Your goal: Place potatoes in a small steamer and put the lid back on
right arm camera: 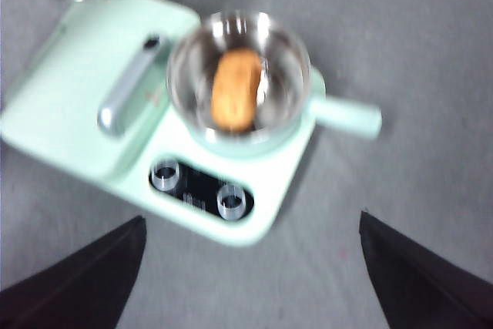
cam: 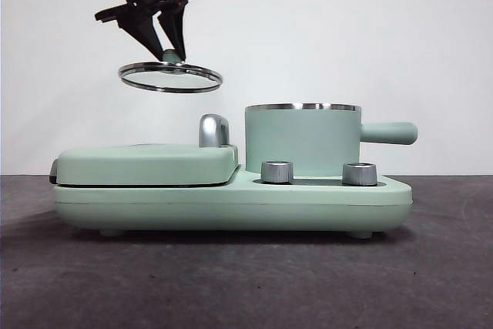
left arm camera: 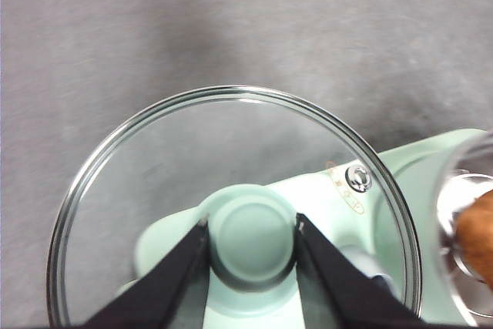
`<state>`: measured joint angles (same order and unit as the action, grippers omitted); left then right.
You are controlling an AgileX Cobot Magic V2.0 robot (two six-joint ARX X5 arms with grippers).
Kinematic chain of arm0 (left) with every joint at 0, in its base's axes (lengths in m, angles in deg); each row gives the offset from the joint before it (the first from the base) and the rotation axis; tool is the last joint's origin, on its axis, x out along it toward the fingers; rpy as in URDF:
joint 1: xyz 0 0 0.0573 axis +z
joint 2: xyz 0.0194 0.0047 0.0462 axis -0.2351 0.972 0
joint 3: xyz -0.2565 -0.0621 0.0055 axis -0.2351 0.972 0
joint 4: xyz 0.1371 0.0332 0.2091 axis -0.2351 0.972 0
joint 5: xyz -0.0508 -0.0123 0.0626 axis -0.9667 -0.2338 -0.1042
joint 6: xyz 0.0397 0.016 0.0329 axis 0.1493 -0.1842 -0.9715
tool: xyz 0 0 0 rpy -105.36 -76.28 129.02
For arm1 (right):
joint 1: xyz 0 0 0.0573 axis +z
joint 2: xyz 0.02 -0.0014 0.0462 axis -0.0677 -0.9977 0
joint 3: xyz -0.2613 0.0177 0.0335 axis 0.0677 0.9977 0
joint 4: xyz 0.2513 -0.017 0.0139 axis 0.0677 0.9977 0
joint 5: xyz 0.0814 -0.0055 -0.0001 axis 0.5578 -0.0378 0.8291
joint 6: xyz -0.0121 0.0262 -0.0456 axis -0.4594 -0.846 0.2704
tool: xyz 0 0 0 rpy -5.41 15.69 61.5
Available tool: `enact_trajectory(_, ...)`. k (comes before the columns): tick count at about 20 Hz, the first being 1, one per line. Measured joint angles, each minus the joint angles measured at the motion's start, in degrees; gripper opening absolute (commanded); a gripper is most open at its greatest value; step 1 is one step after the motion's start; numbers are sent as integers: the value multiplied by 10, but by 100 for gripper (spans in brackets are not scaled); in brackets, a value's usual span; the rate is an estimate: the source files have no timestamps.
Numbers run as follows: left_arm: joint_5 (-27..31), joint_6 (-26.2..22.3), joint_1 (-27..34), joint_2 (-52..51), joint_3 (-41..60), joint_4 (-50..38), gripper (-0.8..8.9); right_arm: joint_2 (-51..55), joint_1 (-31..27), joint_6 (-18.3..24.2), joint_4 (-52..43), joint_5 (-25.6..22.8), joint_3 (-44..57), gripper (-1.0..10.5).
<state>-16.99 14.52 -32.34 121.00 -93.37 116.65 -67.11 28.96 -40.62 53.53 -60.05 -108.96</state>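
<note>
Lid [cam: 170, 77] aloft, knob clamped in left gripper [cam: 171, 53], beside potato-filled steamer [cam: 302, 139].

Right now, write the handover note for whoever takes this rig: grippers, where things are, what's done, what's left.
Left gripper: shut on the mint-green knob of the round clear glass lid with the steel rim, held in the air above the flat mint-green griddle cover, to the side of the pot and higher than its rim.
Right gripper: open, empty, high above the appliance.
Oblong orange-brown potato: already lying inside the mint-green cylindrical steamer pot with the side handle.
Done: potato loaded.
Left: carry the lid over the pot, lower it onto the steel rim, release.
</note>
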Motion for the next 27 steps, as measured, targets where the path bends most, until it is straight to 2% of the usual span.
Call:
enact_trajectory(6,0,0,-41,0,0,-10,14,275,0,-7,-4,-31,269,440)
enact_trajectory(9,0,0,-64,0,0,-14,14,401,0,-45,-62,-25,370,441)
enact_trajectory(12,0,0,-90,0,0,-13,14,497,0,-86,-69,-24,440,440)
enact_trajectory(17,5,0,-146,0,0,-1,14,561,0,-123,-73,-25,493,440)
enact_trajectory(27,56,-2,-210,0,0,-58,14,560,0,-128,-99,-25,501,440)
